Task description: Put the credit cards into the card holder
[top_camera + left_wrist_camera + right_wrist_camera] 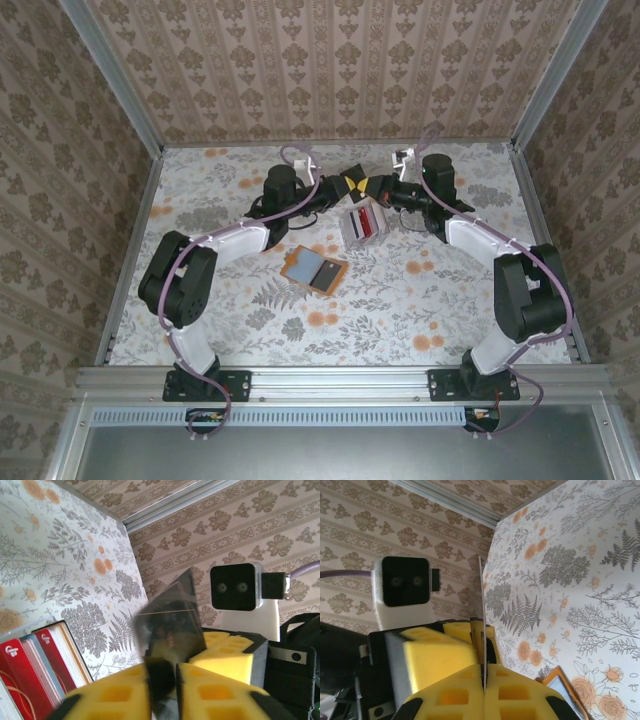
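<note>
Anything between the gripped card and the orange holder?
Nothing directly. Right gripper pinches, and left gripper is closing on, the dark thin card; the red-and-white card stack lies just beside its line to the flat orange pouch, whose top carries a pale grey card.

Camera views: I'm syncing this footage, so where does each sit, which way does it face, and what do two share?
Top external: above, behind the bases, looking down on the table; both arms show, left tool facing right tool.
Left wrist: on the left arm, facing the right wrist's camera; own yellow pads are closing on a dark card.
Right wrist: facing the left wrist's camera; own pads hold it edge-on.
Shared: that card.
</note>
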Robot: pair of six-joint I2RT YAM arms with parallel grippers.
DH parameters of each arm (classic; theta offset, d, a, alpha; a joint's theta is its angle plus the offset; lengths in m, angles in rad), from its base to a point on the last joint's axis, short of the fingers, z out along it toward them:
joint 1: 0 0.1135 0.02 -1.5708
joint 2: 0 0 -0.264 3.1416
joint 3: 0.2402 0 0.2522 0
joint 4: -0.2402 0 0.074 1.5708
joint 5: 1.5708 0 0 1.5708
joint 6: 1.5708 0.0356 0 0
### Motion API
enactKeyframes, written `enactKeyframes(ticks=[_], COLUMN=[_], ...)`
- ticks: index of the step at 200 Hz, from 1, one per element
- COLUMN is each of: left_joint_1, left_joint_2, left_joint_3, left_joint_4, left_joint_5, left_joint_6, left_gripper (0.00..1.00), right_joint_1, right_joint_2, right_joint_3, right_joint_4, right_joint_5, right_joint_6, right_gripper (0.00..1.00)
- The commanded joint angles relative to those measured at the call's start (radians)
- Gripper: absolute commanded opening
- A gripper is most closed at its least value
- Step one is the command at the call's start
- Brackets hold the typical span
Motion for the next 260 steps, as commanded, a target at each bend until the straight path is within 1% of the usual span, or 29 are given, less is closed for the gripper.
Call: enactKeyframes(ticks=[1, 8, 10, 11, 18, 26, 31, 34, 70, 90, 103, 128, 150, 163, 173, 188, 206, 225, 230, 239, 243, 249, 260], left_joint_1=[-0.001, 0.002, 0.003, 0.004, 0.008, 0.014, 0.02, 0.023, 0.052, 0.062, 0.064, 0.07, 0.07, 0.072, 0.072, 0.075, 0.078, 0.085, 0.088, 0.097, 0.103, 0.11, 0.122], left_joint_2=[-0.041, -0.049, -0.051, -0.052, -0.058, -0.068, -0.073, -0.074, -0.088, -0.087, -0.087, -0.084, -0.074, -0.069, -0.065, -0.065, -0.062, -0.059, -0.059, -0.059, -0.063, -0.067, -0.072], left_joint_3=[-0.002, -0.006, -0.007, -0.007, -0.009, -0.012, -0.008, -0.007, 0.018, 0.055, 0.072, 0.084, 0.101, 0.102, 0.101, 0.097, 0.093, 0.088, 0.087, 0.089, 0.09, 0.094, 0.113], left_joint_4=[0.027, 0.008, 0.004, 0.002, -0.014, -0.033, -0.05, -0.06, -0.186, -0.271, -0.314, -0.323, -0.331, -0.329, -0.33, -0.33, -0.33, -0.333, -0.339, -0.379, -0.403, -0.466, -0.594], left_joint_5=[0.022, 0.022, 0.023, 0.024, 0.029, 0.043, 0.045, 0.076, 0.191, 0.257, 0.278, 0.297, 0.31, 0.311, 0.312, 0.309, 0.306, 0.3, 0.297, 0.281, 0.267, 0.24, 0.176], left_joint_6=[0.054, 0.069, 0.073, 0.075, 0.084, 0.095, 0.103, 0.109, 0.178, 0.221, 0.25, 0.257, 0.258, 0.259, 0.258, 0.255, 0.256, 0.258, 0.261, 0.282, 0.298, 0.336, 0.427], left_gripper=[0.01, 0.0, 0.0, 0.0, 0.0, 0.0, 0.0, 0.0, 0.0, 0.0, 0.0, 0.0, 0.0, 0.0, 0.0, 0.0, 0.0, 0.0, 0.06, 0.24, 0.29, 0.33, 0.38], right_joint_1=[0.003, 0.001, 0.0, 0.0, -0.005, -0.016, -0.022, -0.027, -0.066, -0.064, -0.057, -0.038, -0.031, -0.025, -0.023, -0.022, -0.018, -0.013, -0.012, -0.012, -0.013, -0.012, -0.012], right_joint_2=[0.016, 0.012, 0.009, 0.009, 0.004, -0.001, -0.001, -0.002, 0.045, 0.078, 0.093, 0.107, 0.11, 0.105, 0.101, 0.101, 0.097, 0.088, 0.085, 0.077, 0.072, 0.066, 0.054], right_joint_3=[-0.006, 0.004, 0.007, 0.007, 0.017, 0.025, 0.031, 0.035, 0.091, 0.113, 0.122, 0.149, 0.142, 0.141, 0.139, 0.138, 0.136, 0.125, 0.122, 0.117, 0.117, 0.118, 0.119], right_joint_4=[-0.008, -0.043, -0.06, -0.06, -0.093, -0.12, -0.136, -0.144, -0.243, -0.229, -0.221, -0.304, -0.268, -0.265, -0.269, -0.261, -0.25, -0.241, -0.242, -0.25, -0.26, -0.284, -0.346], right_joint_5=[-0.042, -0.039, -0.036, -0.036, -0.03, -0.029, -0.03, -0.031, -0.084, -0.164, -0.209, -0.234, -0.26, -0.266, -0.266, -0.276, -0.29, -0.297, -0.296, -0.283, -0.277, -0.268, -0.245], right_joint_6=[0.004, -0.019, -0.03, -0.03, -0.05, -0.064, -0.072, -0.075, -0.131, -0.13, -0.13, -0.195, -0.173, -0.174, -0.179, -0.172, -0.165, -0.164, -0.164, -0.165, -0.168, -0.181, -0.219], right_gripper=[0.08, 0.17, 0.22, 0.22, 0.31, 0.37, 0.39, 0.4, 0.42, 0.43, 0.42, 0.43, 0.42, 0.38, 0.3, 0.23, 0.08, 0.0, 0.0, 0.0, 0.0, 0.0, 0.0])
